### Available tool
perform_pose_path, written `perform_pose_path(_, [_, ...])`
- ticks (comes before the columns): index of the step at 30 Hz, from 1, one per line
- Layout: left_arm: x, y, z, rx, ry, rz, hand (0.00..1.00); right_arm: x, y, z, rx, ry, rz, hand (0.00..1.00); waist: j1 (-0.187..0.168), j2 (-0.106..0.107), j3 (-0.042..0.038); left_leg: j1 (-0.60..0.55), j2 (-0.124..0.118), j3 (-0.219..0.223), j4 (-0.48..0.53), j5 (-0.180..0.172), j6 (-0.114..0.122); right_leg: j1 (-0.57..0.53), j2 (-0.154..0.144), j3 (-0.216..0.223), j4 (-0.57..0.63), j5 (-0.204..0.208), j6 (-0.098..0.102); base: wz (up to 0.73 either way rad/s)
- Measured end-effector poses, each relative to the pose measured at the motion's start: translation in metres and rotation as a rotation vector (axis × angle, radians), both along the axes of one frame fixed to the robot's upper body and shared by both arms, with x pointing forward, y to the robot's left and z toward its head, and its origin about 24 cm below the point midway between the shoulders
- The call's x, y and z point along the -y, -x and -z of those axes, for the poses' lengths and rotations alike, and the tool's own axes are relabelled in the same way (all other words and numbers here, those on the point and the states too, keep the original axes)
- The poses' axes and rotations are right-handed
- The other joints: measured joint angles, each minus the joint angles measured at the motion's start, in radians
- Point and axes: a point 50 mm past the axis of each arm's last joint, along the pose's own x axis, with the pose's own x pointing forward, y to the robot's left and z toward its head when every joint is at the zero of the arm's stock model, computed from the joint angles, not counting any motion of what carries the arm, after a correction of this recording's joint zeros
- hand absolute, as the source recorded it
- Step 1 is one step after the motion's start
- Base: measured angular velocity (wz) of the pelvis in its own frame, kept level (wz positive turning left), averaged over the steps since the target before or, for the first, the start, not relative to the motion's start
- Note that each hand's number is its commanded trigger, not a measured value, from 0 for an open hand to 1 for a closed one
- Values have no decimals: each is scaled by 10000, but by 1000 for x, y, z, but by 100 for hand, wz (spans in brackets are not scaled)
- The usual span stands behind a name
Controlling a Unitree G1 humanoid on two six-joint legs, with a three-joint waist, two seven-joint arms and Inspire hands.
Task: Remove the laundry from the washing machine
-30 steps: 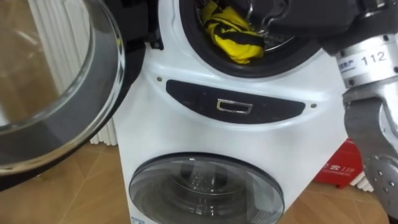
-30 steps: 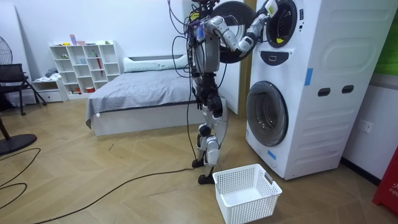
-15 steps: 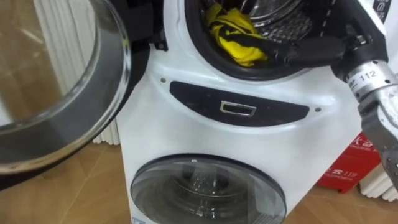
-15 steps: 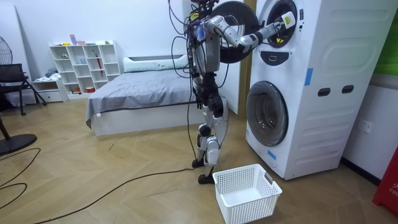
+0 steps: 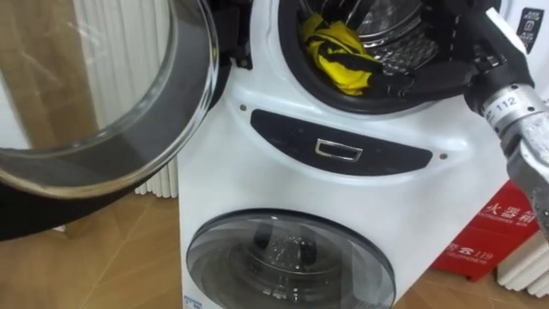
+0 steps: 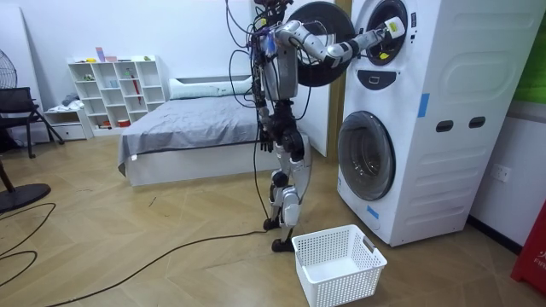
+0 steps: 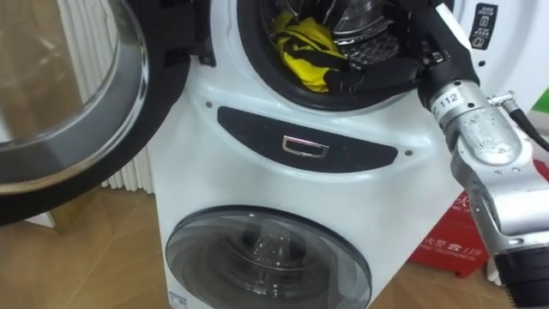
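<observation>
A yellow and black garment (image 5: 339,56) lies bunched at the front left of the upper drum of the white stacked washing machine (image 6: 409,111). My right hand (image 5: 420,79) reaches in over the lower rim of that opening from the right. Its dark fingers lie straight along the rim, and their tips touch the garment's lower right edge without closing round it. The room view has me standing upright in front of the machine with that arm raised to the drum (image 6: 381,36).
The upper round glass door (image 5: 103,103) hangs swung open on my left. Below is the shut lower door (image 5: 287,257). A red object (image 5: 489,240) stands on the floor at the machine's right. A white laundry basket (image 6: 337,264) sits on the wood floor beside my feet.
My right hand has come down from higher up outside the drum to the lower rim beside the garment. The eye view has shifted a little, so the camera has moved.
</observation>
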Motion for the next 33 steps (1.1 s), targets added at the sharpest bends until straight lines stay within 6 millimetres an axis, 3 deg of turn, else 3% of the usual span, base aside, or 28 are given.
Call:
perform_pose_path(9, [0,-2,0,49,18,24,0,-1,-2,5,-190,616,203,0,54,-2,7,165,1,-71,-28,7,-13,176,3,-73,-16,-11,-14,2])
perform_pose_path(14, [2,-3,1,-57,242,119,0,-5,-2,5,-191,822,319,0,279,-51,-1,182,13,87,-57,20,-32,107,1,39,-3,-86,-94,-10])
perform_pose_path(17, [3,-2,1,-188,413,100,0,-15,-2,3,-148,1458,382,0,294,-108,-23,152,21,220,-73,44,-72,5,55,165,8,-94,-124,-13])
perform_pose_path(20, [3,-11,1,-41,431,142,0,-40,-2,-10,342,2223,-283,0,307,-157,-45,8,35,185,-104,71,-116,-135,90,149,0,-110,-171,3])
perform_pose_path(25, [4,-20,1,132,415,347,0,-82,5,-33,1578,3679,-1242,0,767,-167,-38,5,46,-76,-114,87,-142,-147,111,117,20,-115,-187,14])
perform_pose_path(33, [3,-23,0,293,333,300,0,-88,3,-27,1472,4008,-1130,0,891,-224,95,78,137,-67,-424,93,-161,-195,71,165,32,-153,-127,-3])
